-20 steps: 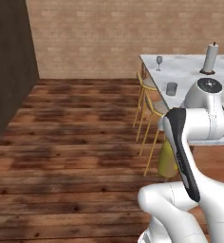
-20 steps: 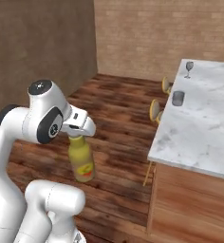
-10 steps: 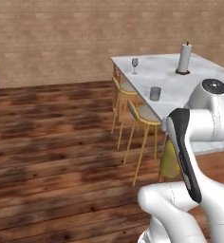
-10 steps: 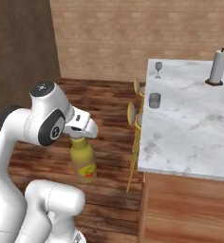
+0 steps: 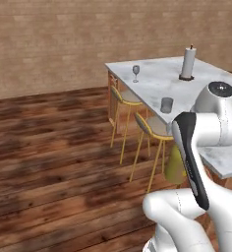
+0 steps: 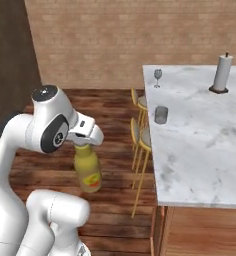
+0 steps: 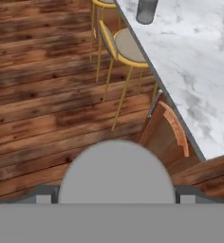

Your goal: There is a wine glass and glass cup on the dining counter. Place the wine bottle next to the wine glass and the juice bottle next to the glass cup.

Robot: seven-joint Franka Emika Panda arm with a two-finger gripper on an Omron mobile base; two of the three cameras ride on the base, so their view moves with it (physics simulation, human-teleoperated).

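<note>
Gripper clamped on neck of juice bottle, bottle hanging upright below the hand, over the wood floor, off the counter's near left edge. Left base view: yellow body of the bottle peeks out at 9 o'clock of the forearm, rest hidden by the arm. Hand view: grey rounded bottle top fills bottom centre between the finger tips.

Dining counter sits at 3 o'clock of the bottle in right base view, marble top, wooden cabinet under it. Yellow-legged stools tucked along its left edge; in hand view nearest stool at 12 o'clock of the bottle top.

Glass cup stands upright on the counter near the left edge, roughly 1 o'clock from the bottle, well apart from it. Also seen at top edge of hand view and in left base view.

Wine glass farther back, upright, near the far left corner, 12 o'clock of the cup, apart from it. Left base view.

Paper towel roll on dark holder upright at far right of counter, 3 o'clock of the wine glass. Brick wall behind.
</note>
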